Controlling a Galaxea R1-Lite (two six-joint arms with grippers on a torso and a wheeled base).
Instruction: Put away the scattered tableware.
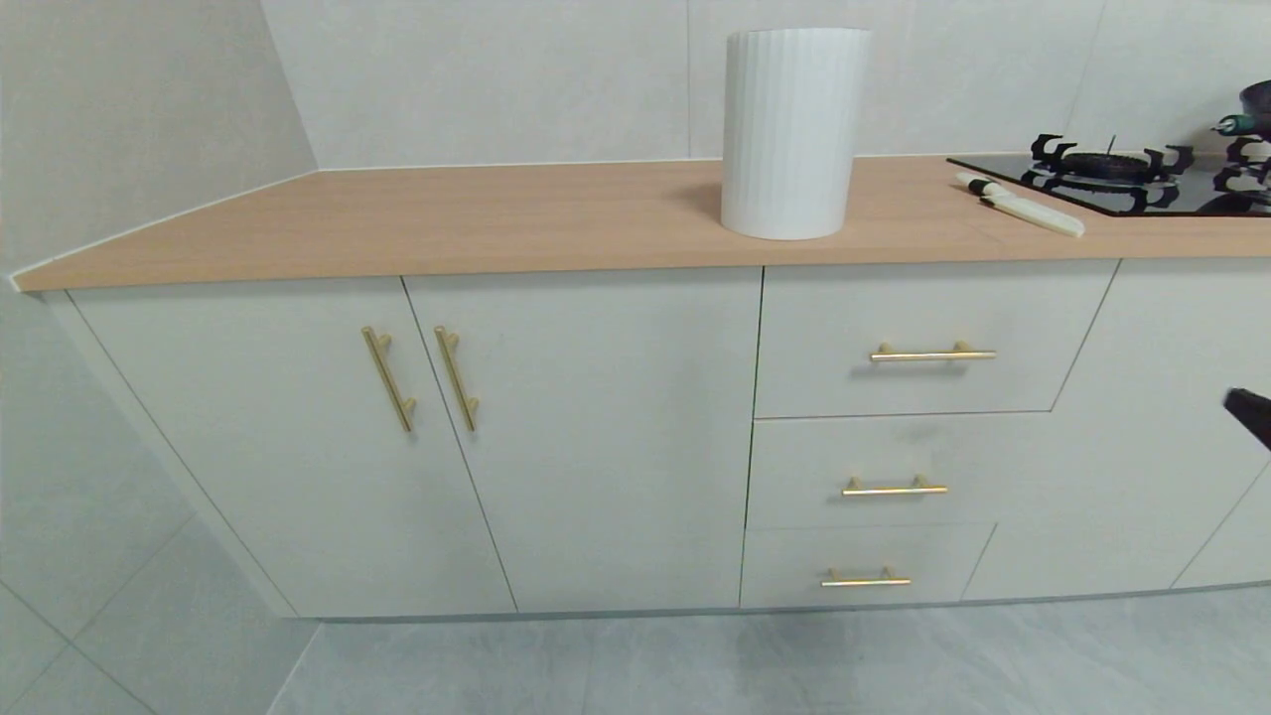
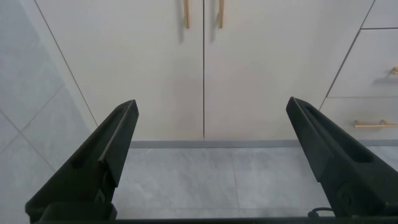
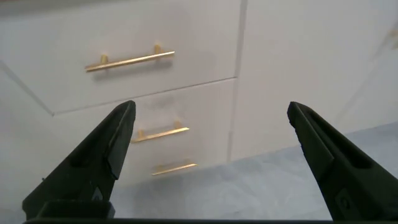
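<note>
Pale knife [image 1: 1023, 204] flat on the wooden countertop [image 1: 447, 214], just beside the front-left edge of the black hob [image 1: 1122, 184], lying at a slant toward the counter's front edge. Possibly 2 pieces side by side; hard to tell. Untouched, well apart from both grippers and higher than either.

Left of it on the same countertop, a white ribbed cylinder [image 1: 791, 129], upright, near the front edge, well apart from the knife.

Below the counter, 3 drawers [image 1: 914, 338] stacked, each with a brass bar handle, all shut. Left of them, 2 cabinet doors [image 1: 417, 437] with upright brass handles, also shut. Grey tiled floor [image 1: 794, 665] underneath.

Right gripper [image 3: 210, 107] released and empty, its 2 dark fingers [image 3: 93, 162] spread wide, facing the drawer stack at an angle with all 3 handles ahead of it. Dark end of the right arm [image 1: 1253, 415] at the edge of the head view, in front of the cabinet panel under the hob, about level with the seam between top and middle drawers, well below the countertop and the knife.

Left gripper [image 2: 211, 106] likewise released, 2 fingers [image 2: 93, 162] wide apart with nothing between them, held low, facing the seam between the 2 doors near their bottom edge, floor tiles just ahead.
</note>
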